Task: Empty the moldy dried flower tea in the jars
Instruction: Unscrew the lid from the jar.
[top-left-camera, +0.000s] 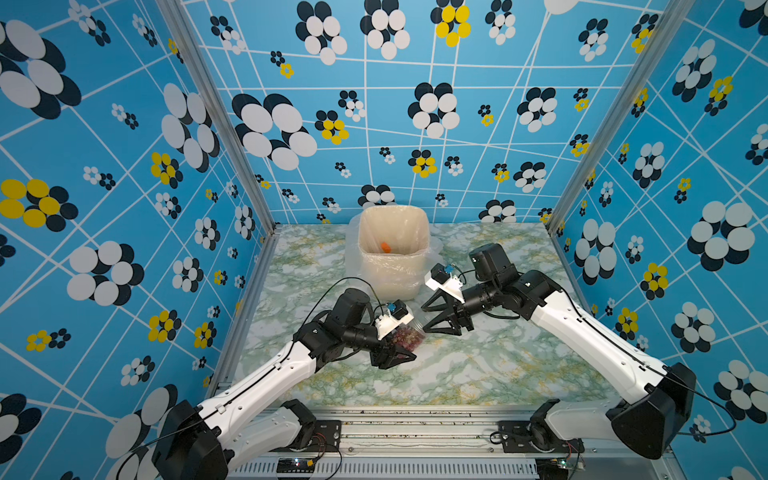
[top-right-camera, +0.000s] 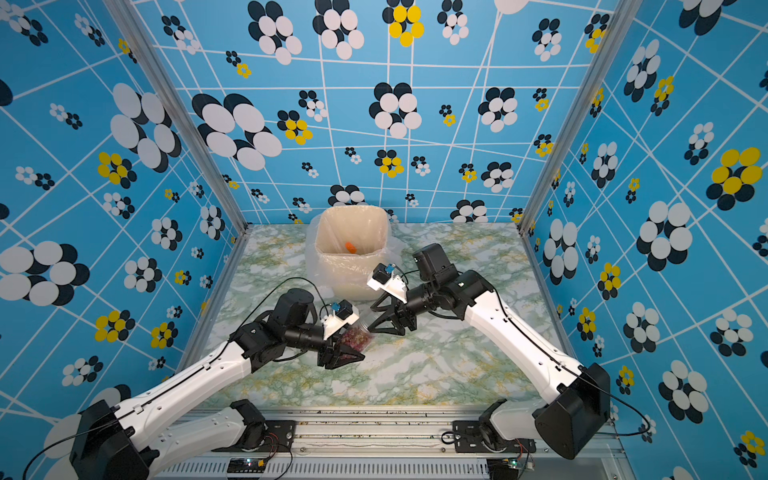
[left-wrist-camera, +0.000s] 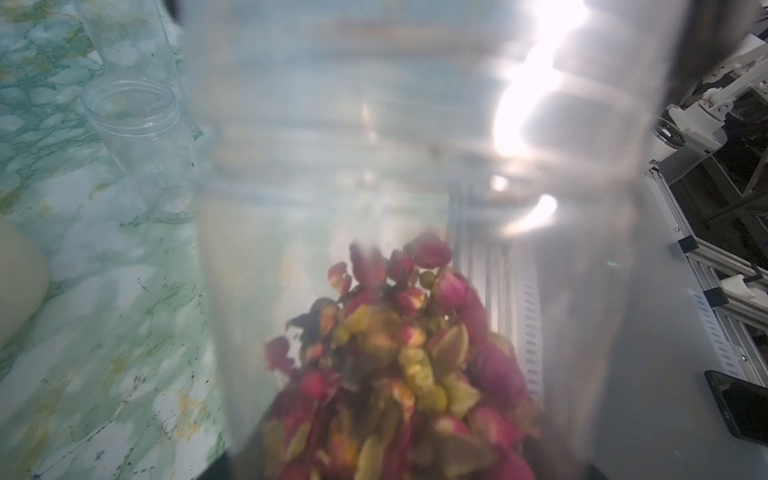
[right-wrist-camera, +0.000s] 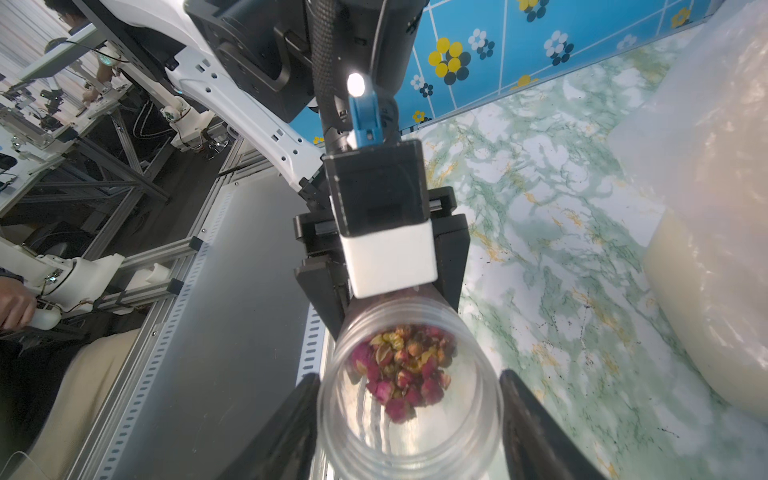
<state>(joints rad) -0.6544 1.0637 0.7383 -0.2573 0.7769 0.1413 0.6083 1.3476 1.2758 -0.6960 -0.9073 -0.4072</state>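
A clear jar lies tilted above the marble table, its lower part filled with moldy dried flower tea of red and yellowish buds. My left gripper is shut on the jar's body. My right gripper faces it, and its fingertips sit against both sides of the jar's mouth end. The right wrist view looks straight down the jar at the tea. Whether a lid is on I cannot tell. In the left wrist view the tea fills the blurred jar, with two empty open jars beyond.
The cream plastic-lined bin stands at the back middle of the table, just behind both grippers, with one orange piece inside. Blue flowered walls close the table in on three sides. An aluminium rail runs along the front edge.
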